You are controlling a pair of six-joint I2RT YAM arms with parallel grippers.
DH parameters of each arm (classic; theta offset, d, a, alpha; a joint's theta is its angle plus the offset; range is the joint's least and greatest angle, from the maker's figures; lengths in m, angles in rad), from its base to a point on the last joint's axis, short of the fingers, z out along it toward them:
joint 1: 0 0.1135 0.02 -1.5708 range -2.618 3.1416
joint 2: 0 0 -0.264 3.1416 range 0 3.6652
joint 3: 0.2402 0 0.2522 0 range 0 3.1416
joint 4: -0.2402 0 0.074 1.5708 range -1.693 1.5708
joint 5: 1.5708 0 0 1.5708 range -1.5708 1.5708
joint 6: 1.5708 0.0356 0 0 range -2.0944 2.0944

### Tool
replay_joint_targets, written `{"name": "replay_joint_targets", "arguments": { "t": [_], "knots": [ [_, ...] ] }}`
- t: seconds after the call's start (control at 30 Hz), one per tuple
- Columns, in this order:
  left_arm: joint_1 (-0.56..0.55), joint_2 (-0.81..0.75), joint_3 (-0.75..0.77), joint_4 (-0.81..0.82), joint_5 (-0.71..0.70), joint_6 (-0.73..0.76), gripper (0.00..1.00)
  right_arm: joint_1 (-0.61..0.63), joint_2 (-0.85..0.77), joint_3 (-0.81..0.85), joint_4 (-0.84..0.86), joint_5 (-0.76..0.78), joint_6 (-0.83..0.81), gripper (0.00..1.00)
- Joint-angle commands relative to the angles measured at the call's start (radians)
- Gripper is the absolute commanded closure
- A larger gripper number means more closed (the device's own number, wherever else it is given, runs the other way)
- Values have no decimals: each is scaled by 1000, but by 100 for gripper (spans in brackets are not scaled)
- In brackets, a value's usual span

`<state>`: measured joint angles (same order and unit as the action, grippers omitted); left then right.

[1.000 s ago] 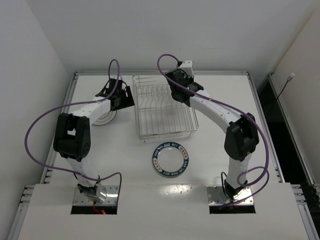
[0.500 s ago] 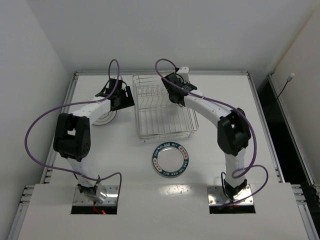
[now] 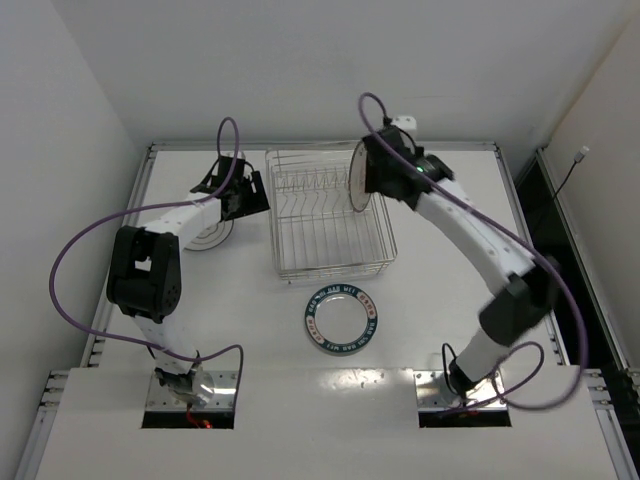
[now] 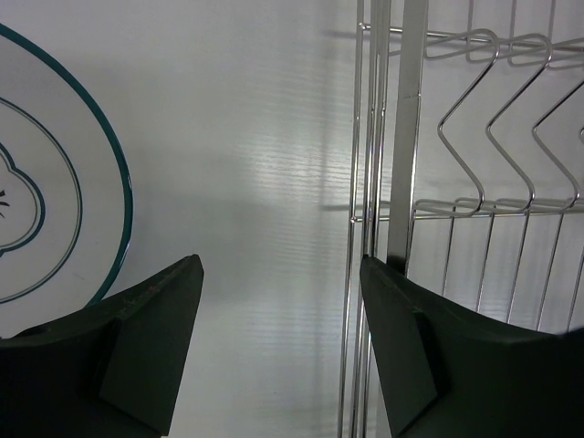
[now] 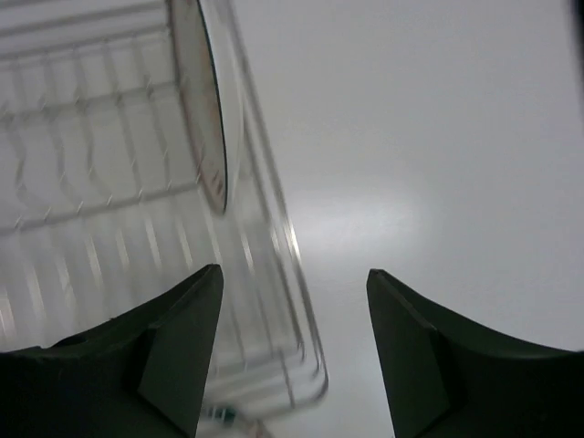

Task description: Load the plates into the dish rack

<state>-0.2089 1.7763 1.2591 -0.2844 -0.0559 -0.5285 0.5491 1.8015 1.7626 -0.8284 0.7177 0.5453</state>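
Rack: dish rack [image 3: 335, 268] holds upright plate [image 3: 356, 176] at right wall.
Bench [image 3: 440, 290]: blue-rimmed plate [image 3: 341, 320] flat before rack, lettering unreadable.
Hands: left hand [image 4: 281, 274] and right hand [image 5: 294, 278] wide, empty.

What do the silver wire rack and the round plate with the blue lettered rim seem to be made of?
The rectangular silver wire dish rack looks like metal, chromed or polished: thin bent rods with bright glints. The round plate with the dark blue lettered rim looks like glazed ceramic: smooth white centre, printed lettering; plastic cannot be ruled out.
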Motion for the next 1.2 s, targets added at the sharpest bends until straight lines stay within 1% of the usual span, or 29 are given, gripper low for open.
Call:
{"name": "replay_joint_targets", "arguments": {
  "t": [0.0,0.07,0.1,0.13,0.17,0.2,0.23,0.27,0.3,0.33,0.37,0.4,0.43,0.47,0.5,0.57,0.6,0.67,0.7,0.8,0.83,0.87,0.93,0.97,1.03,1.07,1.1,1.13,1.17],
  "knots": [
    [-9,-26,40,14,13,-7,33,-46,-342,-268,-7,-410,53,39],
    [-9,-26,40,14,4,-7,33,-75,-504,-467,95,-583,111,35],
    [-9,-26,40,14,4,-7,33,-95,-643,-633,138,-656,172,34],
    [-9,-26,40,4,4,-7,33,-144,-700,-702,187,-775,201,34],
    [-9,-26,40,4,-5,2,33,-165,-747,-762,204,-823,229,33],
    [-9,-35,40,4,-5,2,33,-185,-786,-876,222,-875,260,33],
    [-9,-35,40,4,-5,2,33,-217,-839,-935,285,-996,313,33],
    [-9,-35,40,4,-5,2,33,-230,-864,-1059,383,-1124,390,31],
    [-9,-35,40,4,-5,2,33,-239,-864,-1125,384,-1185,437,31],
    [-9,-35,40,4,-16,2,33,-254,-864,-1255,514,-1240,490,31],
    [-9,-35,40,4,-16,2,33,-255,-864,-1316,581,-1279,546,31],
    [-9,-35,40,4,-16,2,33,-255,-864,-1371,651,-1320,662,31],
    [-9,-26,40,4,-16,2,33,-255,-864,-1461,781,-1321,709,31],
    [-9,-26,40,4,-16,2,33,-255,-864,-1489,819,-1301,744,31],
    [-9,-26,40,4,-25,2,33,-255,-852,-1508,819,-1279,766,31],
    [-9,-17,40,4,-25,2,33,-255,-788,-1526,763,-1235,775,31],
    [-9,-17,40,4,-25,2,33,-255,-762,-1526,762,-1235,775,31],
    [-9,-17,49,4,-16,2,33,-245,-702,-1540,837,-1249,775,31],
    [-9,-17,49,4,-16,2,33,-245,-629,-1520,838,-1238,775,31],
    [-9,-17,49,4,-16,2,33,-207,-481,-1445,838,-1250,731,31],
    [-9,-17,49,4,-16,2,33,-196,-432,-1393,824,-1250,714,31],
    [-9,-26,49,4,-16,2,33,-184,-345,-1367,790,-1250,682,33],
    [-9,-26,49,-6,-30,12,33,-138,-289,-1313,779,-1235,682,34],
    [-9,-37,49,-6,-44,12,33,-121,-263,-1299,757,-1218,682,37],
    [-9,-46,49,-6,-53,12,33,-81,-243,-1269,747,-1178,692,50],
    [-9,-46,49,-6,-53,12,33,-71,-232,-1269,736,-1178,693,61],
    [0,-46,49,-6,-62,12,33,-58,-214,-1244,717,-1178,693,84],
    [0,-46,49,-6,-62,12,33,-58,-214,-1235,704,-1169,693,95],
    [0,-46,49,-6,-62,12,33,-49,-214,-1235,683,-1158,693,100]
  ]
}}
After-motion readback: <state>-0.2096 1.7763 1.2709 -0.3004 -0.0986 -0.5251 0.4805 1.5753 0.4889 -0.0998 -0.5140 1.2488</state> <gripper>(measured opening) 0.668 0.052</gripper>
